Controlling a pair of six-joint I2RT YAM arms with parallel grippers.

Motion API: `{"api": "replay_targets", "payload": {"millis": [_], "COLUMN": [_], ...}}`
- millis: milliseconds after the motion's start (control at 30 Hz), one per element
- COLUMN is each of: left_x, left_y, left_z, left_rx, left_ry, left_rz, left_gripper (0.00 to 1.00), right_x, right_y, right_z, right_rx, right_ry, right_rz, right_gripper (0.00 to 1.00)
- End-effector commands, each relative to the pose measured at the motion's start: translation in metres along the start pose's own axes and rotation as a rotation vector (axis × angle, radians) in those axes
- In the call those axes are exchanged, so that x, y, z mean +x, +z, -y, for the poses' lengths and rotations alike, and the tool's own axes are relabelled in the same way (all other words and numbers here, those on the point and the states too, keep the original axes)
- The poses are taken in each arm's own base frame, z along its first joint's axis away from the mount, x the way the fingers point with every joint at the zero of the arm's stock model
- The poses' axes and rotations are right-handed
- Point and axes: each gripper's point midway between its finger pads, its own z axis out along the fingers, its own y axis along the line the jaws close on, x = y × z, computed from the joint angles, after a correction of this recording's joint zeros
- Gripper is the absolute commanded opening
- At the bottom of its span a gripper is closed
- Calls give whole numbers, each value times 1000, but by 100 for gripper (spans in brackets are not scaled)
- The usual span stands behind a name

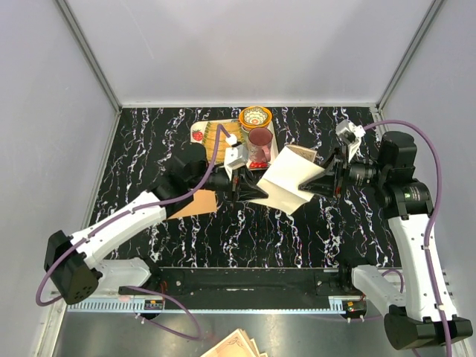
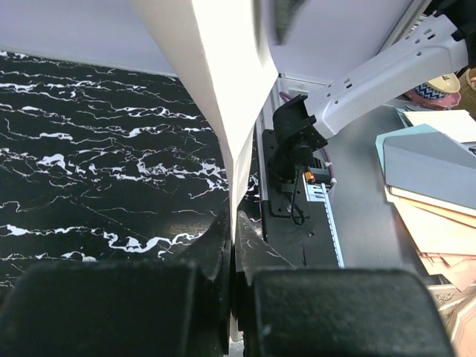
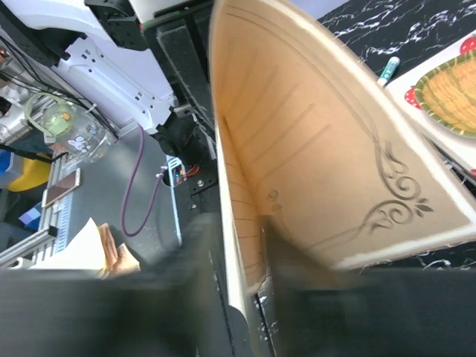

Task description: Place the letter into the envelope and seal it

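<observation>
Pale curled letter [image 1: 286, 181] (scrollwork corner), left hand [image 1: 260, 191] clenched on it, right hand [image 1: 312, 182] hold unclear.

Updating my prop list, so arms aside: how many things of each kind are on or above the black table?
letter: 1
envelope: 1
tray: 1
bowl: 1
cup: 1
capped stick: 1
Total: 6

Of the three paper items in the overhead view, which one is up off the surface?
The pale letter, pinched in the left fingers above the table; the orange envelope lies flat, and the ornate paper stack sits beyond the near edge.
</observation>
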Motion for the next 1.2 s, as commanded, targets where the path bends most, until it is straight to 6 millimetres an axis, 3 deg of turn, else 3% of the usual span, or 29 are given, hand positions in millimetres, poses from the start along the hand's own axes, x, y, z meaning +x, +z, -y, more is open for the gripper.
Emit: {"api": "replay_targets", "payload": {"millis": [0, 33, 67, 167, 333, 400, 500, 733, 1000, 1167], "left_x": [-31, -30, -33, -26, -18, -14, -13, -21, -36, -46], "left_y": [-12, -13, -14, -18, -27, -28, -23, -11, -2, -3], "left_z": [23, 24, 26, 24, -4, -16, -16, 2, 25, 34], "left_rx": [47, 49, 47, 25, -72, -100, -66, 30, 105, 150], "left_ry": [96, 98, 108, 63, -89, -151, -182, -174, -104, -55], "left_rz": [51, 44, 45, 22, 32, 18, -7, -19, -17, -8], "left_gripper": [0, 0, 0, 0, 0, 0, 0, 0, 0, 0], "right_x": [-16, -21, -24, -32, -42, -36, -33, -49, -14, 8], "right_y": [-1, -3, -6, -15, -33, -39, -41, -27, 4, 14], "right_z": [0, 0, 8, 6, -22, -28, -31, -17, -29, -25], "right_rx": [41, 70, 126, 201, 255, 261, 250, 177, 20, 13], "right_ry": [-32, -40, -84, -175, -340, -395, -379, -373, -354, -383], "right_rz": [23, 28, 25, 2, 1, -32, -85, -85, -203, -264], "right_gripper": [80, 99, 100, 100, 100, 100, 100, 100, 100, 100]}}
